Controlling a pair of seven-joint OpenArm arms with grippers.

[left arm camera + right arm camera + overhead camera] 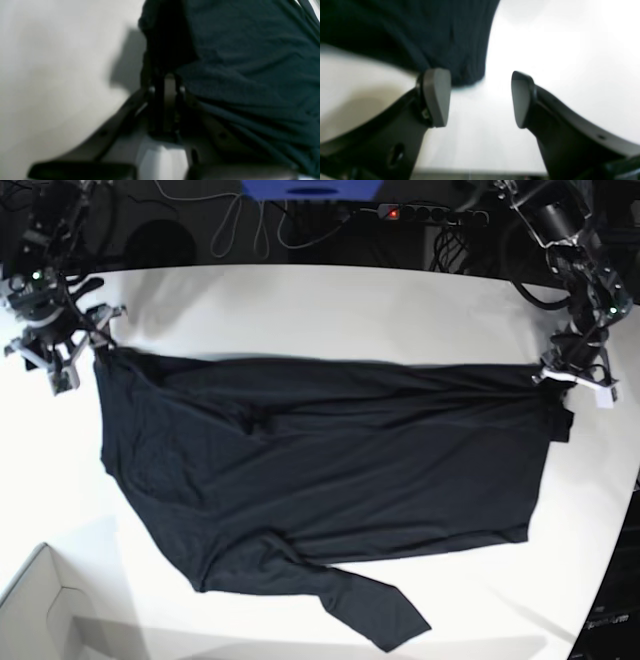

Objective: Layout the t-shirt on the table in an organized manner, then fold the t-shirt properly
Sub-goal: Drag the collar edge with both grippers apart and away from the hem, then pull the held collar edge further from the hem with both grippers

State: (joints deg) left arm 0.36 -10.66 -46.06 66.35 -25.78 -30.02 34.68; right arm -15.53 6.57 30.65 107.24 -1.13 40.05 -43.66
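The t-shirt (320, 480) lies spread across the white counter (300, 300). At right of the base view, the left gripper (166, 87) pinches its corner. At upper left, the right gripper (480, 98) gapes, empty.

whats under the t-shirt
The white table lies under the black t-shirt, showing bare all around it. Whatever part of the tabletop the spread fabric covers is hidden, so anything beneath it cannot be seen.
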